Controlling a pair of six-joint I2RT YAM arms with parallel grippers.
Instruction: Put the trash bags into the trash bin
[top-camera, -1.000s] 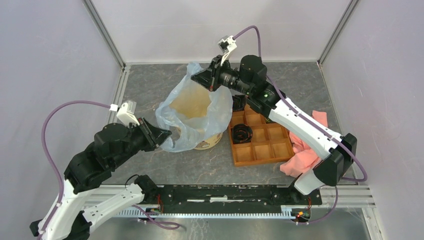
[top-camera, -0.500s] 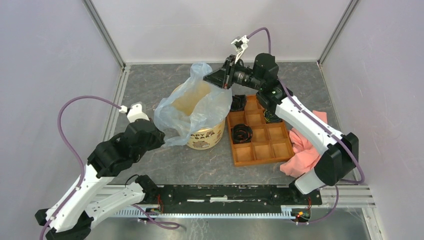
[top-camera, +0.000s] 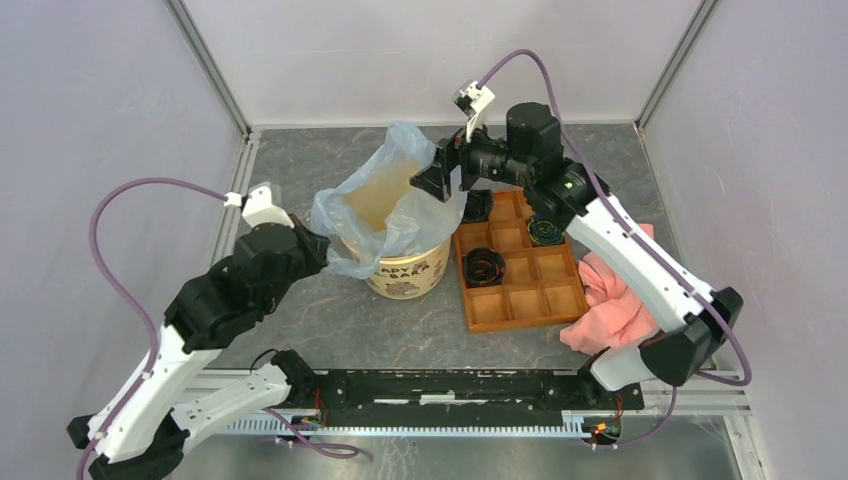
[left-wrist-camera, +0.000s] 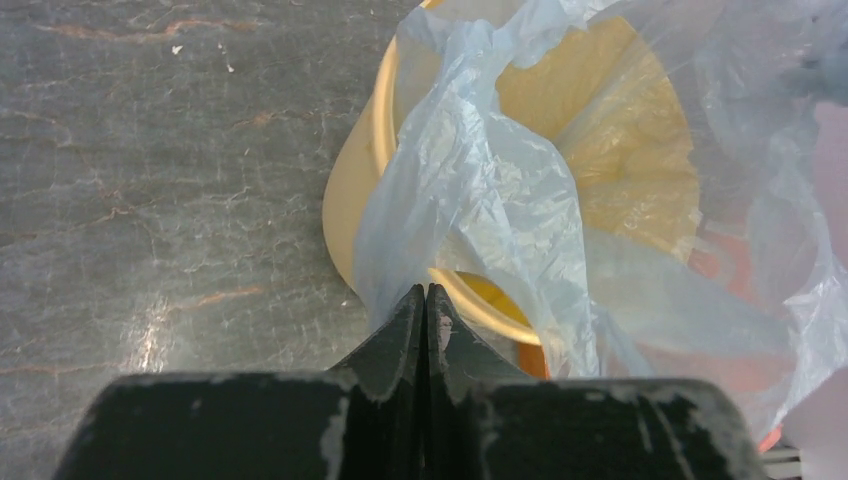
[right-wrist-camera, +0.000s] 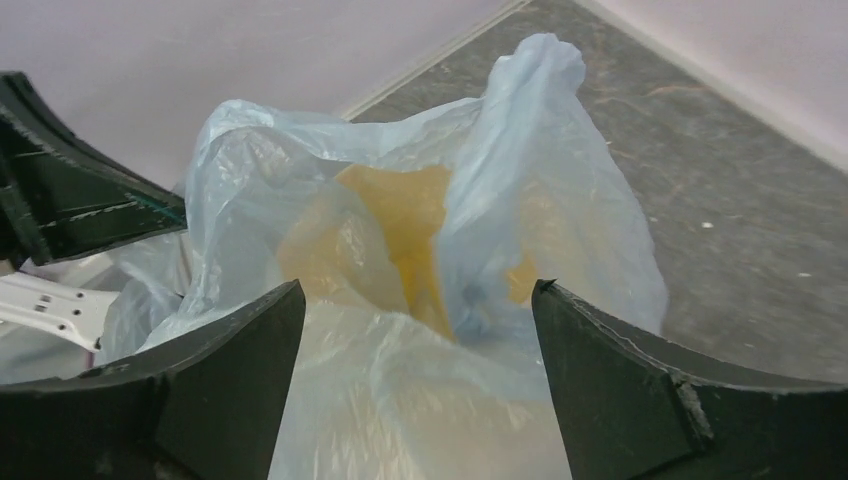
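Left gripper (left-wrist-camera: 427, 292) pinches the pale blue-grey plastic bag (left-wrist-camera: 470, 190) at 8 o'clock, right gripper (right-wrist-camera: 418, 292) released at 1 o'clock; I judge it draped over the round cream-yellow bucket (top-camera: 410, 277), not seated

the left arm (top-camera: 160, 350) rises from the near left corner and leans toward the middle of the worktop, wrist angled down. the left gripper (left-wrist-camera: 427, 292) has its fingers pressed flat together, a fold of the trash bag (left-wrist-camera: 480, 200) pinched at the tips. the right arm (top-camera: 620, 240) stretches from the near right corner toward the far edge, forearm turned left. the right gripper (right-wrist-camera: 418, 300) has its jaws spread wide apart.
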